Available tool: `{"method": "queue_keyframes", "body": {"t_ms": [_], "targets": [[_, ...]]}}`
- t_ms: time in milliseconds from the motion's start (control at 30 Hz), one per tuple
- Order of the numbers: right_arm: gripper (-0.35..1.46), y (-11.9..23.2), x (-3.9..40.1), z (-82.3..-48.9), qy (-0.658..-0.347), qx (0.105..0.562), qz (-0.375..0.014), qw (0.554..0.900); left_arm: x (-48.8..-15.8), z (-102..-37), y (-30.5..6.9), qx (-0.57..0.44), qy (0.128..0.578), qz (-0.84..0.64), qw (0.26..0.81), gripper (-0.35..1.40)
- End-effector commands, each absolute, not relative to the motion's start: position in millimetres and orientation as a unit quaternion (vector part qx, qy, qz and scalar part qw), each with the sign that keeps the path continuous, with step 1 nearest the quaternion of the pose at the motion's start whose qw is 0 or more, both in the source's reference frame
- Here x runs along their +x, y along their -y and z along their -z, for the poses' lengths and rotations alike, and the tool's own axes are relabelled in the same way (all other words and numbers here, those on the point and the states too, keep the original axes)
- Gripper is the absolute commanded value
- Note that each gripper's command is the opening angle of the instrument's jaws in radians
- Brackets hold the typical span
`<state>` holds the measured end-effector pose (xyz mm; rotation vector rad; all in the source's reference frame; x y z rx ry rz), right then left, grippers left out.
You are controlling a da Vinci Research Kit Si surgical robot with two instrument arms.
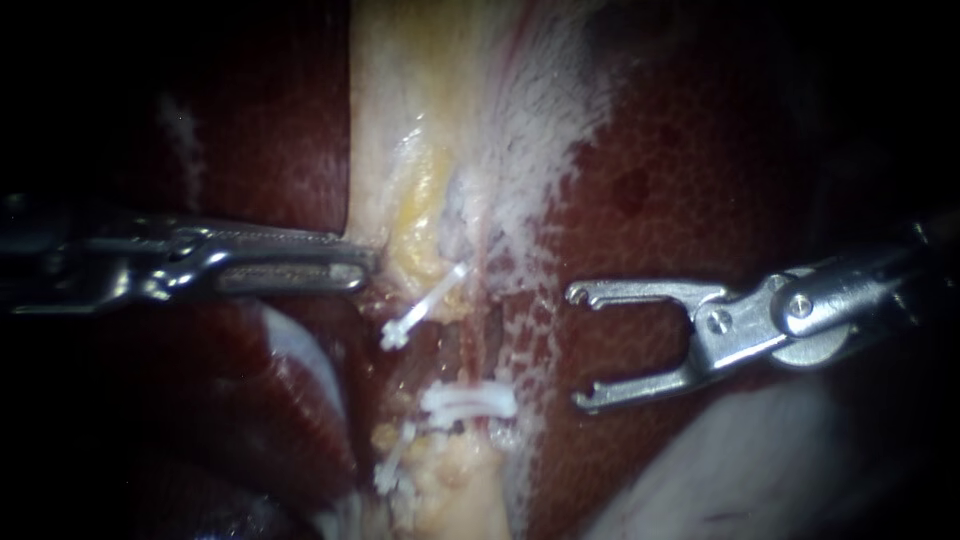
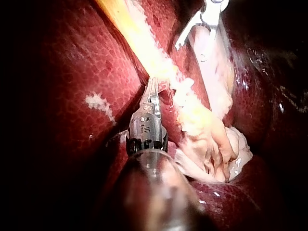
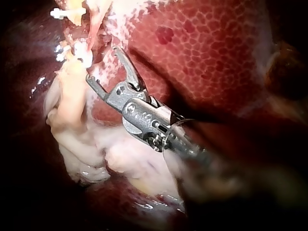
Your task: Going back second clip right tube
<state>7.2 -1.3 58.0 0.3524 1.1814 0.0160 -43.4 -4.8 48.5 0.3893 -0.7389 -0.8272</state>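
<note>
A pale yellow-white tissue band (image 1: 400, 120) runs down the middle of the dark red liver (image 1: 680, 150). A slanted white clip (image 1: 425, 305) sits on it, and lower down a horizontal white clip (image 1: 468, 400) crosses a reddish tube (image 1: 450, 350). A third small clip (image 1: 395, 462) lies below these. My right instrument (image 1: 582, 347) stands to the right of the clips, apart from them, with its jaws wide open and empty; it also shows as the right instrument (image 3: 103, 65). My left instrument (image 1: 362, 262) has its jaws shut on the band's left edge, seen too as the left instrument (image 2: 153, 86).
Liver lobes close in on both sides. A pale grey mound of tissue (image 1: 750, 470) lies under the right instrument's shaft. Folded pale tissue (image 2: 211, 139) bulges beside the left instrument. Which tube is the right one cannot be told.
</note>
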Motion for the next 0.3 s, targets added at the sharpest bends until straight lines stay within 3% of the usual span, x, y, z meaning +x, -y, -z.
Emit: {"method": "queue_keyframes", "body": {"t_ms": [33,300], "targets": [[0.60,1.3,7.1,-58.0,-0.554,0.165,-0.007,0.816,-43.4,-48.6,4.8,0.184,0.349,0.390,0.832,-0.10],[0.60,1.3,7.0,-58.0,-0.554,0.165,-0.007,0.816,-43.3,-48.7,4.7,0.184,0.349,0.390,0.832,-0.10]]}}
